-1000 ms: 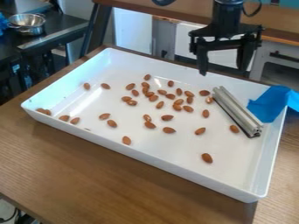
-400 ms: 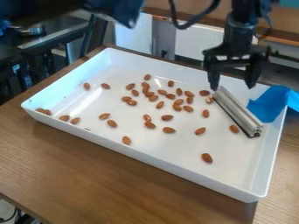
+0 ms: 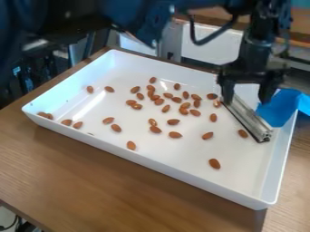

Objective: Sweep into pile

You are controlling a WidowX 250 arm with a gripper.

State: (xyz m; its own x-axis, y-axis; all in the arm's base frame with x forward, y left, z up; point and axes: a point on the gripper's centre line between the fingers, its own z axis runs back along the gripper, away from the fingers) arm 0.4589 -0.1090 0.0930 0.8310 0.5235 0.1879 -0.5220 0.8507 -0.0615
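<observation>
ok so everything here goes by the white tray [image 3: 145, 159], which sits on a wood-grain table [image 3: 91, 186]; the sweeping tool, a silvery bar with a dark strip along its lower edge [image 3: 249, 118], lies inside the tray near the right-hand end, slanting from close to the far wall toward the right wall.

the black gripper [image 3: 246, 100] hangs over that far right part of the tray; its two fingers are spread well apart, pointing down, with the bar's far end between them; so it's not clenched on anything, though I can't tell if either finger touches the bar.

the almonds [image 3: 173, 122] are all over the tray floor; the thickest bunch is around the middle, leaning toward the far wall, and pretty loose for a pile; a few sit by the tray's left corner, a couple more are up toward the far left, and one loner lies out toward the near right; another one is just beside the bar, on the tray floor.

there's also something blue and floppy-looking [image 3: 279, 108] draped over the tray's right wall, just beside the bar; the dark arm [image 3: 72, 18] runs across beyond the tray's far side, coming from the upper left.
</observation>
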